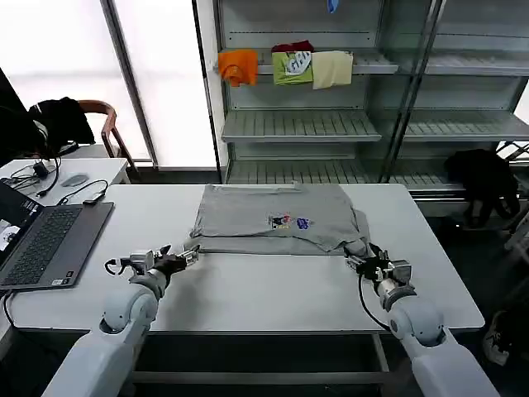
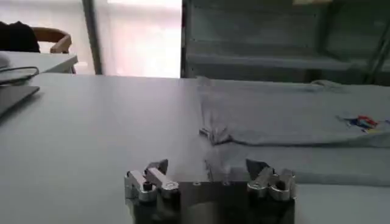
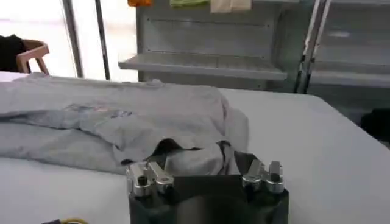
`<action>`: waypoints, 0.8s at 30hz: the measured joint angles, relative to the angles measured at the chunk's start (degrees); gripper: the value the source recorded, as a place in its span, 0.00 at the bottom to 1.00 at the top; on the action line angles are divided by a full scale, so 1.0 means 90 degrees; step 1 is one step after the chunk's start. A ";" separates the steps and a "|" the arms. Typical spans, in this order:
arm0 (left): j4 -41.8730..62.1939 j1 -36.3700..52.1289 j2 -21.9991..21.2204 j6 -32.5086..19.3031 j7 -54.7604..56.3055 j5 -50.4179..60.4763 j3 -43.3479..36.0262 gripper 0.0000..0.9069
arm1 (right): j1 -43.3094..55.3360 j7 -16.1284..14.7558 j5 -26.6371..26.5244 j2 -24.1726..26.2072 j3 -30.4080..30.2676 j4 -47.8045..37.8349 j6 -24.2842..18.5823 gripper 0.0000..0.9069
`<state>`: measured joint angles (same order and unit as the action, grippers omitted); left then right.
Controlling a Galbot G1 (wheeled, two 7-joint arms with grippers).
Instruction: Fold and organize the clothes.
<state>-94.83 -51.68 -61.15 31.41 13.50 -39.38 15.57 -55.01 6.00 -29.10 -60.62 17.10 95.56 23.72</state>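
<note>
A light grey shirt (image 1: 256, 211) lies partly folded on the white table (image 1: 264, 289), its small multicoloured print (image 1: 289, 222) facing up. My left gripper (image 1: 192, 255) sits low at the shirt's near left corner. In the left wrist view this gripper (image 2: 207, 169) is open, with the shirt (image 2: 292, 115) hem just ahead of its fingertips. My right gripper (image 1: 357, 260) is at the near right corner. The right wrist view shows it (image 3: 204, 167) open too, with a bunched fold of the shirt (image 3: 152, 115) lying between its spread fingers.
An open laptop (image 1: 45, 244) with cables lies at the table's left end. Behind the table, shelves (image 1: 297, 124) hold orange (image 1: 238, 64), green (image 1: 292, 66) and cream (image 1: 332, 68) folded garments. A black garment (image 1: 483, 178) hangs at the right.
</note>
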 measured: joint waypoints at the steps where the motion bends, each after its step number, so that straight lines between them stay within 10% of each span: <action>1: 0.0018 -0.0004 -0.0007 -0.0005 -0.0015 0.0010 -0.0009 0.51 | -0.0002 -0.0007 0.0000 0.0003 0.0000 -0.0007 0.0001 0.67; 5: 0.0094 0.0006 -0.0034 -0.0049 -0.0060 0.0026 -0.0018 0.02 | -0.0005 -0.0026 0.0003 0.0000 0.0004 -0.0023 0.0019 0.52; 14: 0.0147 -0.0008 -0.0024 -0.0112 -0.0181 0.0089 -0.0051 0.00 | 0.0056 -0.0026 0.0026 0.0016 -0.0016 -0.0011 0.0071 0.10; 24: 0.0086 0.0005 0.0085 -0.0170 -0.0319 0.0053 -0.0050 0.00 | 0.0138 -0.0005 0.0016 0.0083 0.0016 0.0100 0.0192 0.00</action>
<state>-94.05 -51.64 -60.38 29.88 10.63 -38.91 15.12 -53.77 5.96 -28.96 -59.88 17.24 96.46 25.45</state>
